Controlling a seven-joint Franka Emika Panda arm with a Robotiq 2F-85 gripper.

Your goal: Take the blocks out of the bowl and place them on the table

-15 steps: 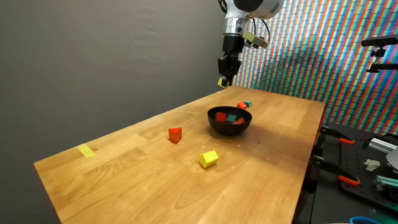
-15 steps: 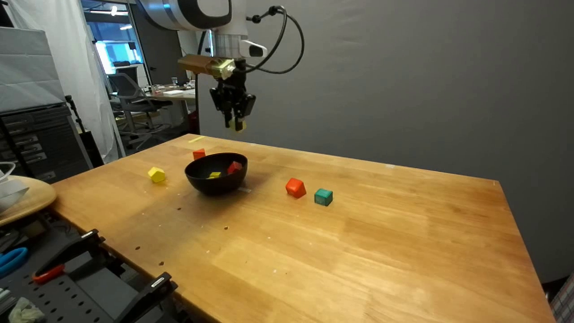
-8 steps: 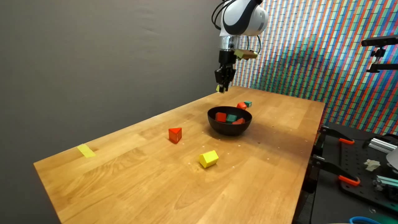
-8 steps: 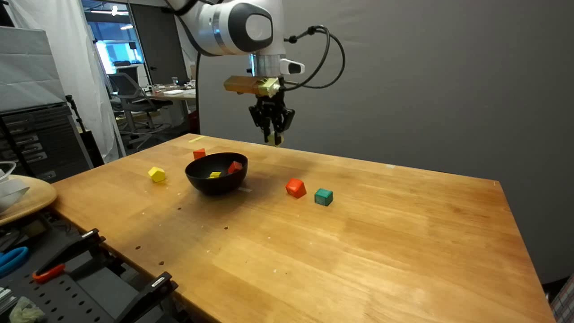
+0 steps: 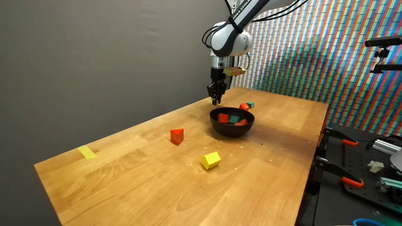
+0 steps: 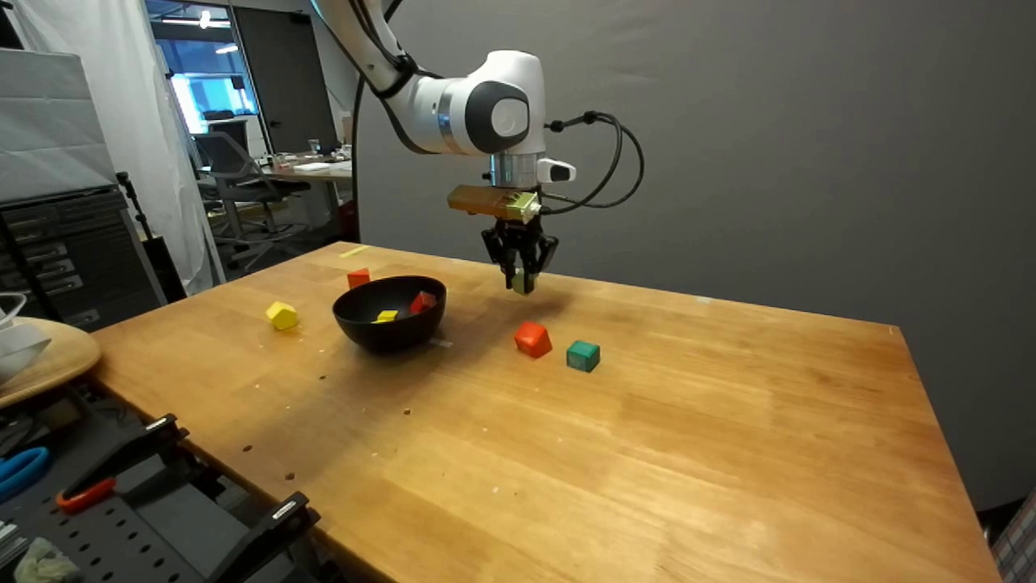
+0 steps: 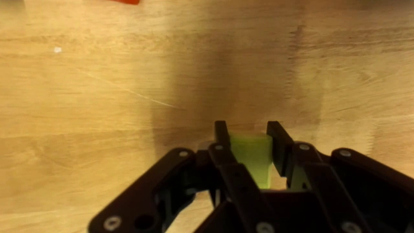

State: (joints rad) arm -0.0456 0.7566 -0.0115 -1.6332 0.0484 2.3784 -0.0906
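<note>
Clamped on a small yellow-green block, the black two-fingered gripper has descended outside the round black bowl, probably still clear of the light-brown wood-grain table, so placing looks near.

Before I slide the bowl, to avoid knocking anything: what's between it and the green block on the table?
A red block lies between bowl and green block in both exterior views; an exterior view also shows a pale mark nearer the bowl.
</note>
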